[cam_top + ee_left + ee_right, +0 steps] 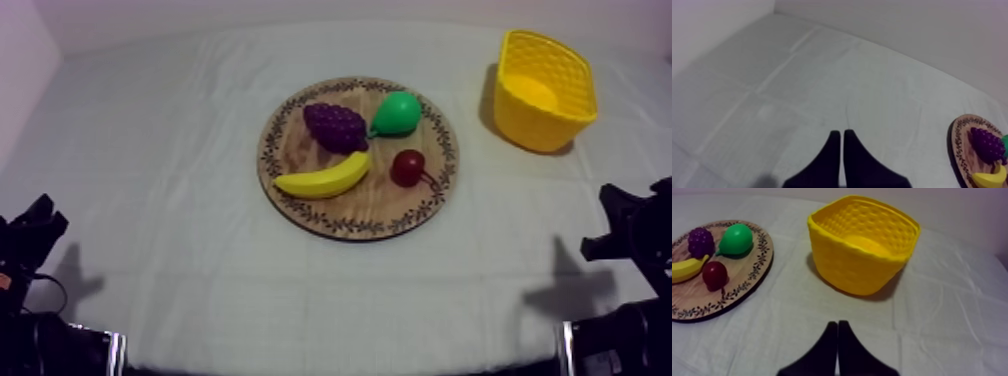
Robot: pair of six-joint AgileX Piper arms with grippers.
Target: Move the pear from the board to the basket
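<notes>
My left gripper sits low at the table's left, fingers pressed into a narrow wedge, empty; on the wooden board the pear lies at the far rim, just beside the grapes; it looks light, hard and glossy, so likely slippery, best pinched across its broad belly; the yellow basket stands to the right; my right gripper, likewise closed and empty, faces it
</notes>
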